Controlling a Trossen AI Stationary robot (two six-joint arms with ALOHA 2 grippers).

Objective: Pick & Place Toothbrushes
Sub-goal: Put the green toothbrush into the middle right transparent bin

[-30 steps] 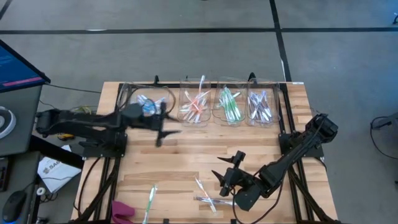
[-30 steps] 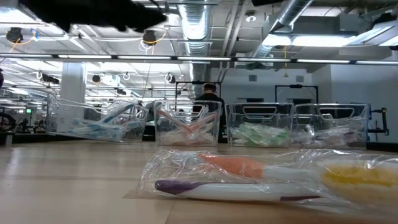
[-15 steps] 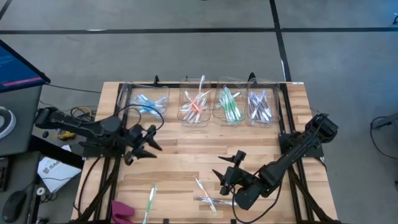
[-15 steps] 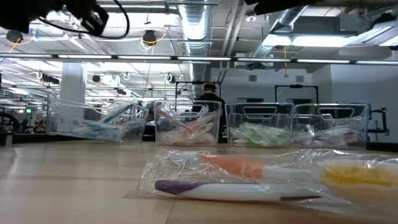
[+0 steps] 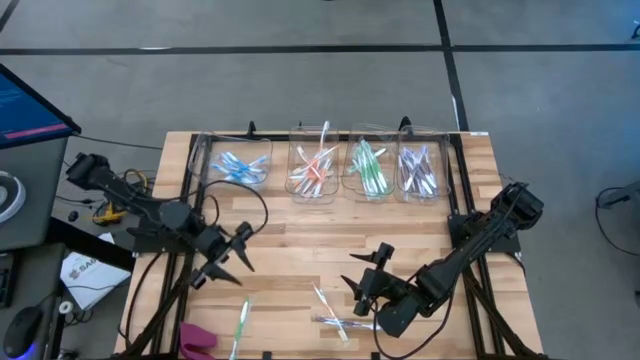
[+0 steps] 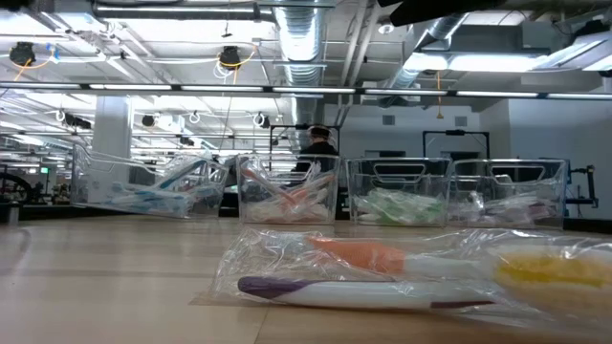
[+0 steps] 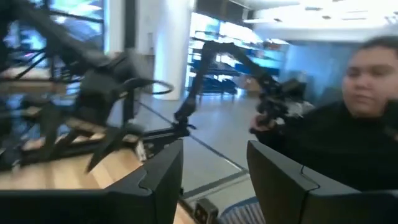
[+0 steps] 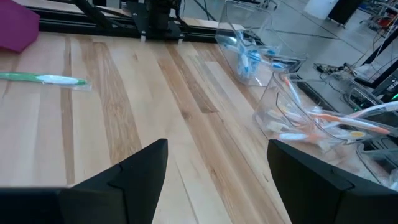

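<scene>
Several wrapped toothbrushes lie flat on the table's near part: a green one and a small cluster. The low view shows that cluster close up, with a purple one and an orange one. More toothbrushes, sorted by colour, lie in the clear bins along the far edge. My left gripper hangs open above the table's left middle, far of the green toothbrush. My right gripper is open and stays above the cluster's right side. Neither holds anything.
Several clear bins stand in a row at the far edge: blue, orange, green, purple. A pink cloth lies at the near left corner. A person stands beyond the table.
My left gripper has swung away from the blue bin, toward the table's near edge and slightly left, turning as it went. It now hangs over the left middle of the table. The right arm and the toothbrushes have stayed put.
</scene>
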